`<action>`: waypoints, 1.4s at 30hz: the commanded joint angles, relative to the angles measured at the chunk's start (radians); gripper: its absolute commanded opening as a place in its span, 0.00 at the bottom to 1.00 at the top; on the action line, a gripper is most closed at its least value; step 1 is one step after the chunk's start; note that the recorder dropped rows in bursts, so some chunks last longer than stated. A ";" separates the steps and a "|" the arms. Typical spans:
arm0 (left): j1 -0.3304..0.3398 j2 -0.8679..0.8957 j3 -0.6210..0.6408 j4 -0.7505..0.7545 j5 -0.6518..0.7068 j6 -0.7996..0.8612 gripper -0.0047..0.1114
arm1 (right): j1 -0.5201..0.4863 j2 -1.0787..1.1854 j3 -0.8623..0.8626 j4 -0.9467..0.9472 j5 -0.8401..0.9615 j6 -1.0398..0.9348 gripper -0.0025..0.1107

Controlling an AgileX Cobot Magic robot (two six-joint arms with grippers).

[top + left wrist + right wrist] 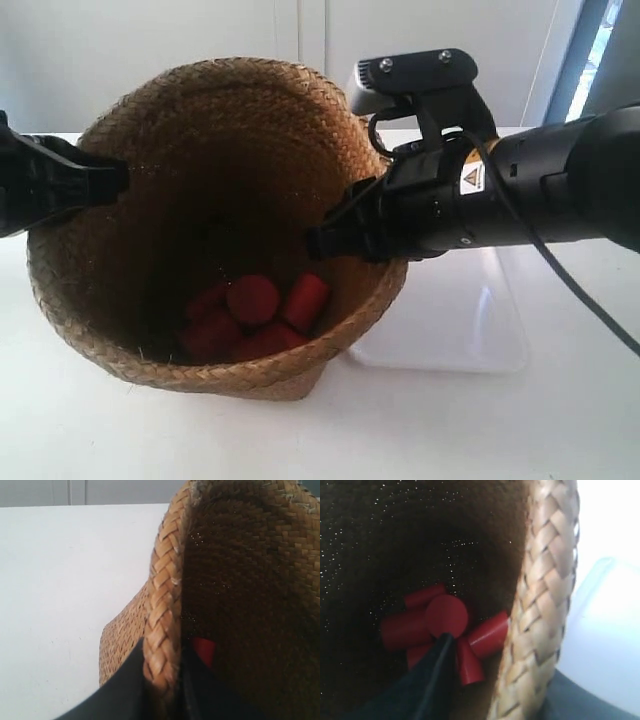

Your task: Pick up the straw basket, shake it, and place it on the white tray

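Note:
The straw basket (220, 150) is tilted, its mouth turned toward the exterior camera, with several red cylinders (255, 305) lying in its bottom. My left gripper (118, 180) is shut on the braided rim (162, 605) at the exterior view's left, one finger inside and one outside (164, 647). On the opposite rim (540, 605), my right gripper (335, 235) is shut the same way (505, 665), its inner finger over the red cylinders (445, 615). The white tray (470, 330) lies on the table right of the basket, just past the gripped rim (605, 645).
The white table (100, 430) stretches in front of and around the basket. A pale wall (200, 40) stands behind, and a window strip (600, 50) is at the far right. The right arm's black body (540, 190) hangs over the tray.

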 commanded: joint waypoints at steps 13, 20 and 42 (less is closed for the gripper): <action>-0.010 -0.088 0.027 0.015 0.010 0.073 0.04 | 0.018 -0.068 0.083 -0.029 -0.057 -0.028 0.02; -0.010 -0.088 0.041 0.015 0.008 0.073 0.04 | 0.018 -0.112 0.101 -0.029 -0.080 -0.028 0.02; -0.010 -0.104 0.041 0.011 0.022 0.070 0.04 | 0.018 -0.119 0.101 -0.025 -0.149 0.007 0.02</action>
